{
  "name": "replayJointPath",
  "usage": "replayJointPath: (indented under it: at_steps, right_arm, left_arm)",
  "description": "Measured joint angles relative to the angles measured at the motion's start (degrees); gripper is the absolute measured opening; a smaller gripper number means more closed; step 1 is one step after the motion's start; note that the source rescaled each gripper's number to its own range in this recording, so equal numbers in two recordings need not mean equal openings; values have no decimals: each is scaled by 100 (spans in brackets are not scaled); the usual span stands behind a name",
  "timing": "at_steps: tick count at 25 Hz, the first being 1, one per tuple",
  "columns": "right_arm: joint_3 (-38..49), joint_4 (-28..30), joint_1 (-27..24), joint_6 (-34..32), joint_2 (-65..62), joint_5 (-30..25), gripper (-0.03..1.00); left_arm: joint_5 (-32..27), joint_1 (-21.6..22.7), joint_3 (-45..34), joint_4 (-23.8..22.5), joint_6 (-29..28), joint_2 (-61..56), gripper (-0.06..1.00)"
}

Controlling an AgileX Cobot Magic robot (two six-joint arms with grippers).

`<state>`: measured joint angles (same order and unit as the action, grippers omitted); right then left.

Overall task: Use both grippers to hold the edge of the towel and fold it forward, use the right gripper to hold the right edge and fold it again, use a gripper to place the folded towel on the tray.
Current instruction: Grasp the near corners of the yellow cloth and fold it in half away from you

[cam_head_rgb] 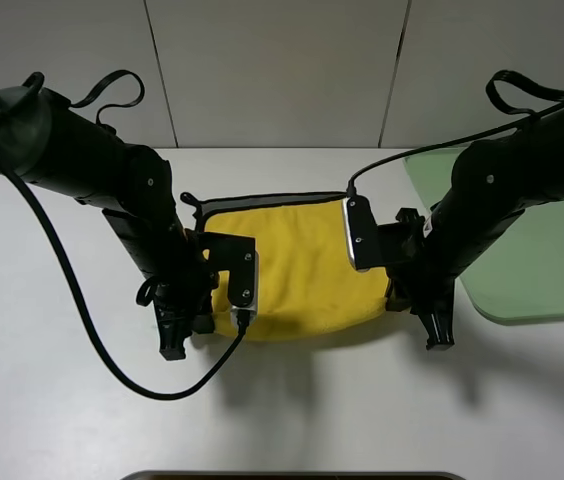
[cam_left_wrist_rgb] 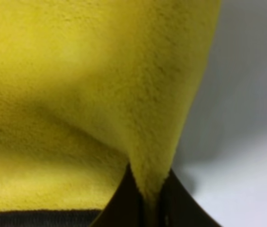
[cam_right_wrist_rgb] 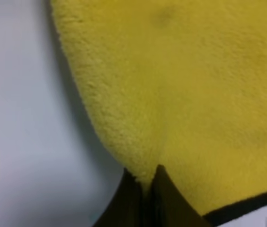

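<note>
The yellow towel (cam_head_rgb: 302, 265) lies on the white table between the two arms, its near side lifted off the surface. The edge of the towel (cam_head_rgb: 272, 199) shows as a dark trim along the far side. My left gripper (cam_head_rgb: 190, 328) is shut on the near left corner. In the left wrist view the left gripper (cam_left_wrist_rgb: 145, 203) pinches yellow towel (cam_left_wrist_rgb: 76, 94) beside the trim (cam_left_wrist_rgb: 39, 217). My right gripper (cam_head_rgb: 417, 310) is shut on the near right corner, seen up close as the right gripper (cam_right_wrist_rgb: 147, 198) pinching the towel (cam_right_wrist_rgb: 195, 94). The pale green tray (cam_head_rgb: 542, 250) sits at the far right.
A black cable (cam_head_rgb: 82, 330) loops from the left arm across the table's left side. A dark rounded object (cam_head_rgb: 292, 476) pokes in at the front edge. A grey panelled wall (cam_head_rgb: 282, 70) stands behind the table.
</note>
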<state>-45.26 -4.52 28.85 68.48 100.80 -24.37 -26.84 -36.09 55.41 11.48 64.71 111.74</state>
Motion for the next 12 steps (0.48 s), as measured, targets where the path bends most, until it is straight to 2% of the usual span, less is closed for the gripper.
replayJointPath:
  at_steps: [12]
  right_arm:
    - [5,-12,0,-69,-355,-204,0]
  left_arm:
    - [-261,0,0,-148,0,-445,0]
